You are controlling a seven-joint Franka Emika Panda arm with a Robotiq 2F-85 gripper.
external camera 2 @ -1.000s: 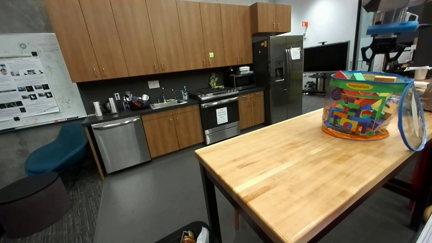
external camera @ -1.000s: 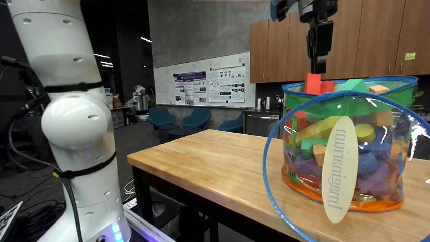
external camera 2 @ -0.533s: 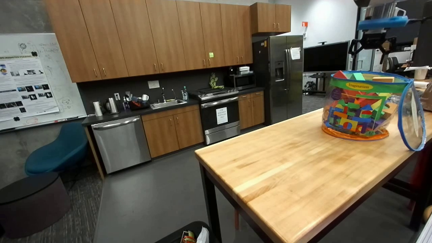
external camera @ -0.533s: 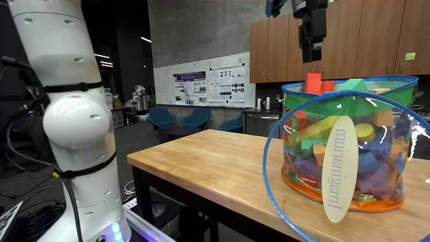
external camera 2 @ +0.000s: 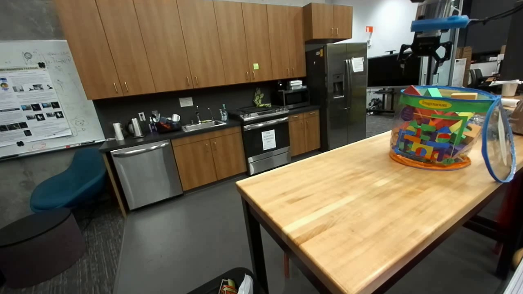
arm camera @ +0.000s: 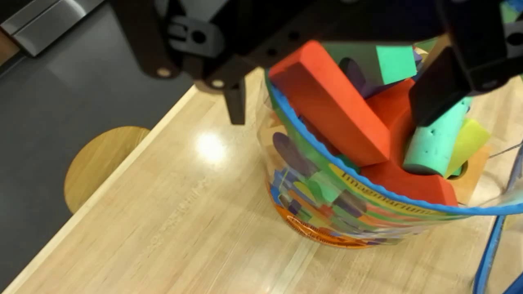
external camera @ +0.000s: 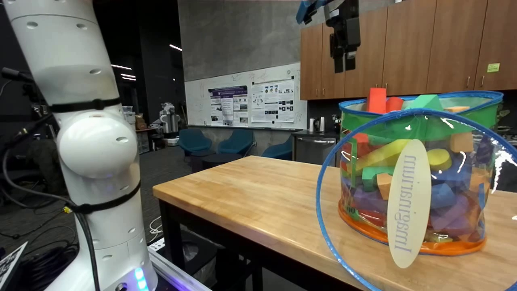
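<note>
My gripper [external camera: 344, 67] hangs in the air with its jaws apart and nothing between them. In the wrist view the fingers [arm camera: 235, 108] frame a long red block [arm camera: 339, 104], but both exterior views show a gap below the gripper [external camera 2: 419, 68]. That red block [external camera: 376, 100] pokes out over the blue rim [external camera: 474, 94] of a clear, round bag. Colourful blocks fill the bag, with a green block [external camera 2: 432, 93] and a tan block [external camera 2: 463, 96] on top. A mint cylinder [arm camera: 431, 151] lies below the right finger. The bag's lid [external camera 2: 485, 143] hangs down at its side.
The bag stands on a wooden table [external camera: 250, 194], with the lid close to the table's edge. A round wooden stool [arm camera: 98, 163] is beside the table in the wrist view. A black bin [external camera 2: 216, 286] stands on the floor. Cabinets and a fridge [external camera 2: 355, 98] are behind.
My gripper has risen and moved left in both exterior views, away from the bag, and its jaws have spread. The tan block on top has shifted slightly. The bag stays put.
</note>
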